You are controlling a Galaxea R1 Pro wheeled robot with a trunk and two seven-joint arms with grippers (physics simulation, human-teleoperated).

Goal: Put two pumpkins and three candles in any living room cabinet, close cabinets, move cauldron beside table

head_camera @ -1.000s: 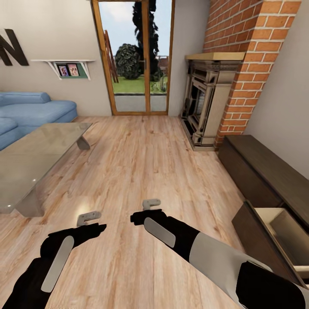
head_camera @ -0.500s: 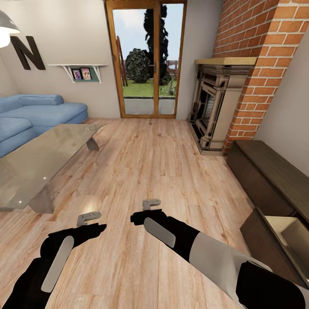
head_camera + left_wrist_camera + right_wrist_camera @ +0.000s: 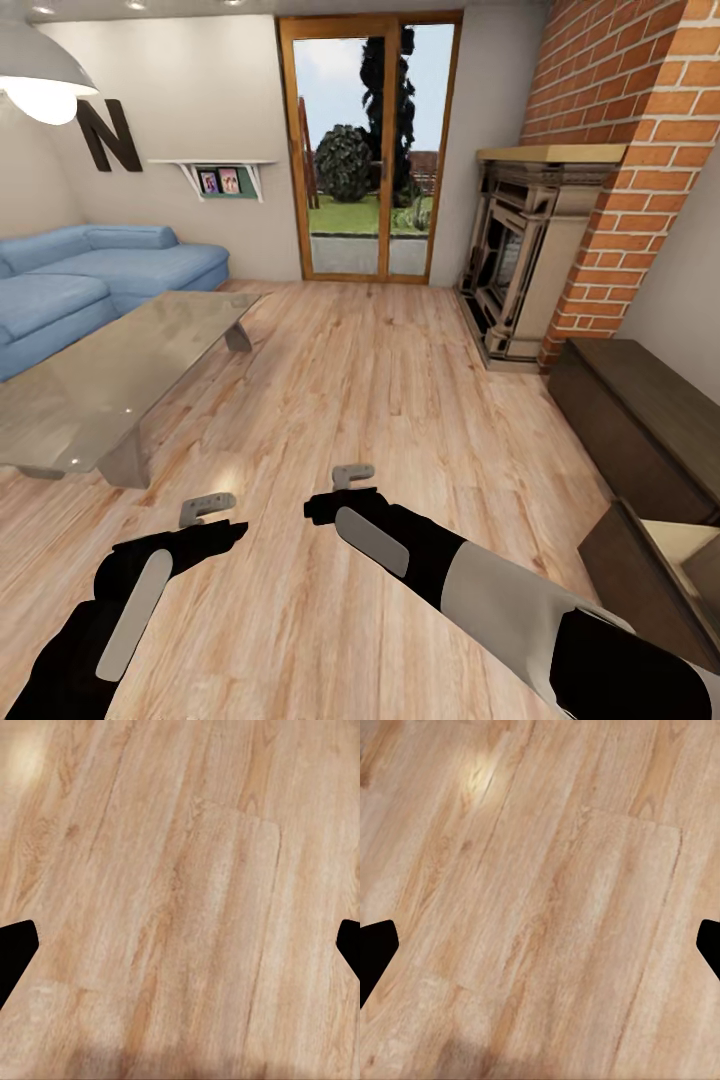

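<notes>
At the bottom of the head view both arms are stretched out low over the plank floor [image 3: 400,400], and both are carrying nothing: the left end effector [image 3: 207,507] at lower left and the right end effector [image 3: 352,476] near lower centre each have their fingers spread apart, and both wrist views just look down at bare planks with the black fingertips way out at the edges. So I'd say this is a travelling/searching bit, not a grab. No pumpkins, candles or cauldron in sight from here, so the next move is probably to turn or roll until one of them comes into view, then line up on it. At the lower right edge the cabinet [image 3: 640,420] runs along the wall as a long dark-brown unit, and its nearest compartment looks pulled open with pale wood showing inside, so that'll need shutting at the end. At middle left is the surface [image 3: 110,375], the low grey-green coffee table with chunky legs, nothing on the part I can see. Behind it, upper left, the blue sofa [image 3: 120,265], plus a wall shelf [image 3: 218,172] and a lamp [image 3: 45,80] in the corner. Upper right is the brick fireplace [image 3: 530,260], and dead centre at the back the glass door [image 3: 370,150]. The open cabinet front juts out on the right, worth steering clear of.
</notes>
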